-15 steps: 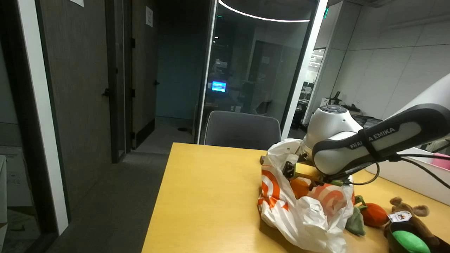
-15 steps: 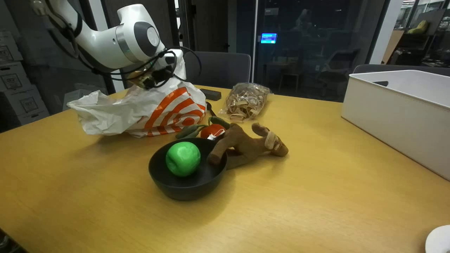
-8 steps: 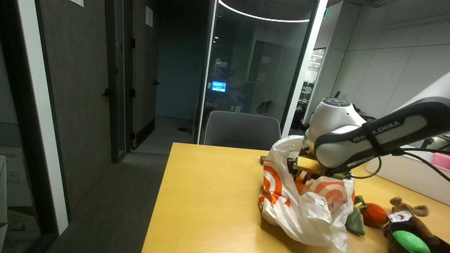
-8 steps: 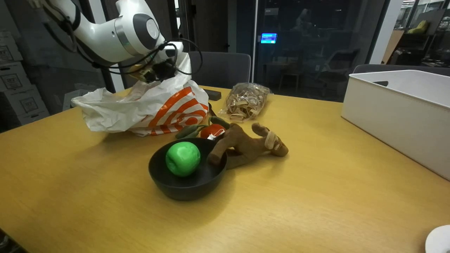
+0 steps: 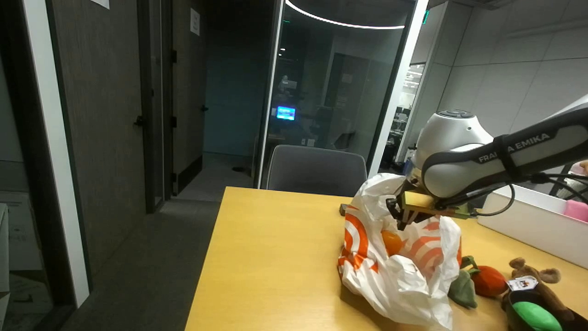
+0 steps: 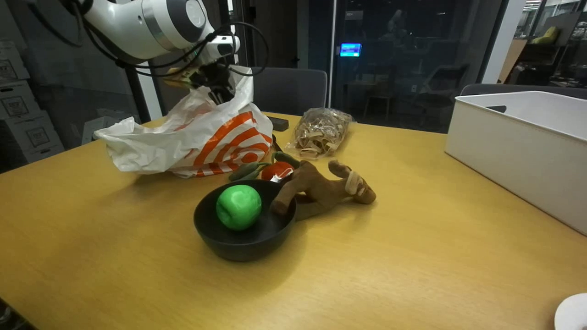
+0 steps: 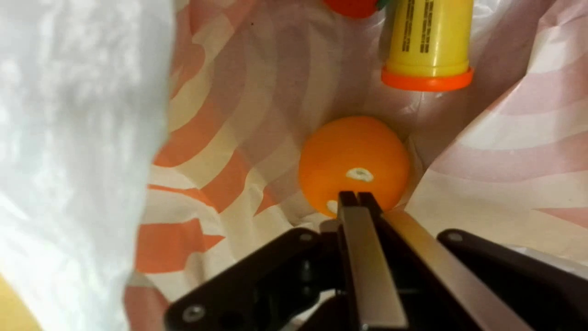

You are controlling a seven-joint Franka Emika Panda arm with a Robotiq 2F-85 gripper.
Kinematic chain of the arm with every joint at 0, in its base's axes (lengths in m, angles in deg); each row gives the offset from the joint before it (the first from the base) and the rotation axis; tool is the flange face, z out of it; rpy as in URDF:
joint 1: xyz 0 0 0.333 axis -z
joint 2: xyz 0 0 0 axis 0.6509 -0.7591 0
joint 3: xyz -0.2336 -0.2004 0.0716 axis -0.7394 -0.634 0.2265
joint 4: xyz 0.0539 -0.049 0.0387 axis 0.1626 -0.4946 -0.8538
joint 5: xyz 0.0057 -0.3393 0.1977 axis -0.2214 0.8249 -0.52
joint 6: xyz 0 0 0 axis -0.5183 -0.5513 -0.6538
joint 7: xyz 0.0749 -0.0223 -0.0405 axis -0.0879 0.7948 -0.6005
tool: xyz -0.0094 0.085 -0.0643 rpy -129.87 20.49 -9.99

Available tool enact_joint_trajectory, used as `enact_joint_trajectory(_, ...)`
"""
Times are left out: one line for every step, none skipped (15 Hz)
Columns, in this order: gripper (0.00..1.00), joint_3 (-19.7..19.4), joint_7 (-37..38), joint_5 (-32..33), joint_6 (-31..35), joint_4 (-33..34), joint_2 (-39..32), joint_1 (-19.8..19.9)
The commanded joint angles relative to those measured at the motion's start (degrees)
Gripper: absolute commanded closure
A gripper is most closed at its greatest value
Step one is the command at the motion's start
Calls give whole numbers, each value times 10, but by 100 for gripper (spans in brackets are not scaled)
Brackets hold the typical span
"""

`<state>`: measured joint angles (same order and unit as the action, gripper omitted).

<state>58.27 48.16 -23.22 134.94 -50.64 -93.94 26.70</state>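
My gripper (image 7: 357,195) is shut, its two dark fingertips side by side with nothing between them. It hangs over the mouth of a white plastic bag (image 6: 146,149) with orange-red rings, seen in both exterior views. Inside the bag, an orange (image 7: 356,142) lies right below the fingertips in the wrist view; they overlap its near edge in the picture, with the exterior view showing a gap above it. Beyond the orange are a yellow tub (image 7: 429,41) with an orange lid and part of a red object (image 7: 353,5), cut off by the frame.
Beside the bag sit a red plush vegetable (image 5: 489,281), a brown plush animal (image 6: 321,185) and a black bowl (image 6: 245,247) holding a green apple (image 6: 238,207). Behind are a clear pack of bands (image 6: 321,133) and a dark block (image 6: 277,123). A white bin (image 6: 509,160) stands farther off.
My gripper has risen from inside the bag, and its fingers have come together. The orange stays in the bag. The bag's upright side shifted slightly.
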Motion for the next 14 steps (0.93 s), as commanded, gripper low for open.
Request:
enact_joint_trajectory(64,18,-46,-23,-24,9,0,11)
enact_joint_trajectory(55,21,-53,-27,-25,15,-8,11)
enact_joint_trajectory(48,21,-56,-26,-17,16,-12,10)
enact_joint_trajectory(41,19,-53,-22,-22,21,-16,7)
enact_joint_trajectory(32,18,-52,-19,-25,26,-21,5)
enact_joint_trajectory(25,16,-50,-14,-25,28,-25,4)
enact_joint_trajectory(17,15,-49,-15,-28,33,-30,4)
enact_joint_trajectory(10,13,-49,-15,-30,36,-36,4)
enact_joint_trajectory(1,12,-50,-16,-31,39,-41,4)
enact_joint_trajectory(0,12,-52,-18,-36,43,-47,4)
enact_joint_trajectory(0,12,-55,-19,-35,46,-52,4)
enact_joint_trajectory(0,11,-54,-18,-37,51,-58,3)
enact_joint_trajectory(0,9,-53,-18,-38,56,-64,2)
enact_joint_trajectory(0,9,-53,-18,-38,62,-70,1)
